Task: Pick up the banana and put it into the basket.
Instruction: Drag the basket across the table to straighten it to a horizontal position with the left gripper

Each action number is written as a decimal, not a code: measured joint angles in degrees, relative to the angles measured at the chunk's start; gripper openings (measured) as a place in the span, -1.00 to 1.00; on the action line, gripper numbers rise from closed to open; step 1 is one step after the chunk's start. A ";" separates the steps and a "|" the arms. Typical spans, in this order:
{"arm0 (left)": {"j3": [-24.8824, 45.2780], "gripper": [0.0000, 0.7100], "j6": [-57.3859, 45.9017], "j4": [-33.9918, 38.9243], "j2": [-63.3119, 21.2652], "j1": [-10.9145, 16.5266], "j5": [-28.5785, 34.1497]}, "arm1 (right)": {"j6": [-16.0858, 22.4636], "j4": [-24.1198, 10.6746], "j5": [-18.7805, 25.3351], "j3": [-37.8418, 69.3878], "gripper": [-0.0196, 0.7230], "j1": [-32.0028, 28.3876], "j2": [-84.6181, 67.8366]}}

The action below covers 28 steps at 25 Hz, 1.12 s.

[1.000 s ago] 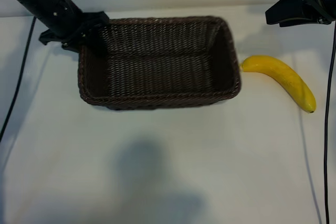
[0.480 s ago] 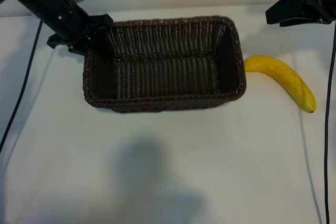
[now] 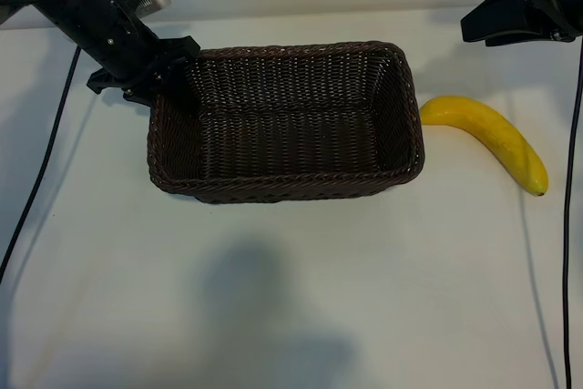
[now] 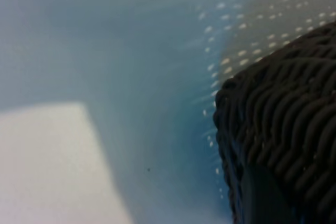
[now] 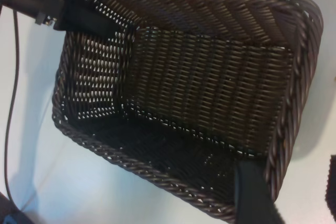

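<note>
The left tool (image 3: pixel 162 70) grips the basket (image 3: pixel 282 184) wall at its 10 o'clock corner. The banana (image 3: pixel 496 138) lies on the worktop (image 3: pixel 291 298) at the basket's 3 o'clock, just short of its rim. The right tool (image 3: pixel 499 17) hangs open at 1 o'clock
</note>
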 joint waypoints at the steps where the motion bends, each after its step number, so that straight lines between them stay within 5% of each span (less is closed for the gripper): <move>1: 0.00 -0.19 0.00 0.00 0.21 0.00 -0.12 | 0.00 0.00 0.00 0.00 0.03 0.00 0.00; 23: -0.05 -0.19 -1.09 0.25 0.76 -0.57 -1.14 | 0.00 0.00 -0.02 0.00 0.03 0.00 0.00; 28: -0.05 0.12 -1.20 -0.52 0.76 -0.57 -0.90 | 0.00 0.00 -0.02 0.00 0.03 0.00 0.00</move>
